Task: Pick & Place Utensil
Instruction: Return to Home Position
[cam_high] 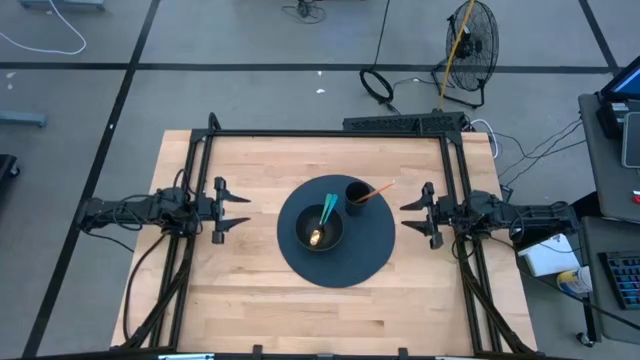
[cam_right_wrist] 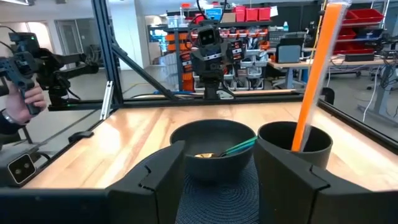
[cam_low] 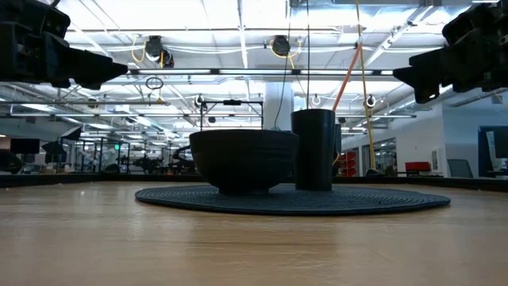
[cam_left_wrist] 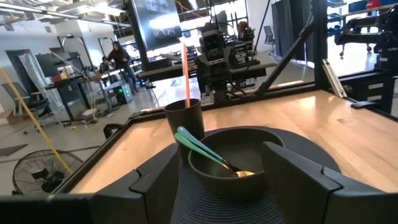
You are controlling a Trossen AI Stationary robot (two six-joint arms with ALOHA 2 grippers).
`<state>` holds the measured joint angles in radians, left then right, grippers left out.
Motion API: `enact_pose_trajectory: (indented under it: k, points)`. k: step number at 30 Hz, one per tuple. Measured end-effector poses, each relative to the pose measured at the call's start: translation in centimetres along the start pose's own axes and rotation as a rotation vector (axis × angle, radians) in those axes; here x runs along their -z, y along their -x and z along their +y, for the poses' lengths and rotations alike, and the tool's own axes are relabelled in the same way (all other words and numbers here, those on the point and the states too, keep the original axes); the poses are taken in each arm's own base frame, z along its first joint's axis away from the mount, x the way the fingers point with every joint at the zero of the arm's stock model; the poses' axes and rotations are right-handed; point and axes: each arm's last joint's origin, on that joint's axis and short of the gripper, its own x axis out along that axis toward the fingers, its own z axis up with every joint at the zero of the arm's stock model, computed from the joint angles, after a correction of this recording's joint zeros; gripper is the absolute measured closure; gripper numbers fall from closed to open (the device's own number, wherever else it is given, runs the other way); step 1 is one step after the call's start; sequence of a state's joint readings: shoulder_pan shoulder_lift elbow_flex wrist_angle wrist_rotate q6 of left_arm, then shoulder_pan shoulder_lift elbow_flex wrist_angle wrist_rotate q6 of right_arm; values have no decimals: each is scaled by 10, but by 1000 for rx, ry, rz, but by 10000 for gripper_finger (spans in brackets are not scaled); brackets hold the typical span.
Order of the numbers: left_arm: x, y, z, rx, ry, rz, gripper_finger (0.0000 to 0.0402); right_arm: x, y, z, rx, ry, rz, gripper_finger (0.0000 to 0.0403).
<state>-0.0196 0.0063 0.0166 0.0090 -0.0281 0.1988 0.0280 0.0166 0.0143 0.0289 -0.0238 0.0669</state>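
A round dark woven mat (cam_high: 365, 262) lies at the table's middle. On it stands a black bowl (cam_high: 318, 228) and, just beyond it to the right, a black cup (cam_high: 357, 193). Teal-handled utensils (cam_left_wrist: 199, 146) with a gold head (cam_left_wrist: 239, 172) lean in the bowl, handles on its rim. An orange stick-like utensil (cam_right_wrist: 317, 74) stands tilted in the cup. My left gripper (cam_high: 235, 210) hovers level left of the mat, open and empty. My right gripper (cam_high: 412, 212) hovers level right of the mat, open and empty. Both point at the bowl.
A black metal frame (cam_high: 330, 132) runs along the table's far, left and right sides. Bare wood (cam_high: 320, 315) lies between the mat and the near edge. A fan (cam_high: 470, 40) stands on the floor beyond. A person's hand (cam_right_wrist: 22, 93) shows off the table.
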Motion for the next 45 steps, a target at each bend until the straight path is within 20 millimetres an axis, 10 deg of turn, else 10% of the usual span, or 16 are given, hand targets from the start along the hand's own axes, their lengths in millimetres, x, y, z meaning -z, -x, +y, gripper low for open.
enact_pose_trajectory:
  k: [45]
  points:
    - [-3, 0, 1, -24, 75, -40, 169, -1, 0, 0, -3, 1, -7, 216]
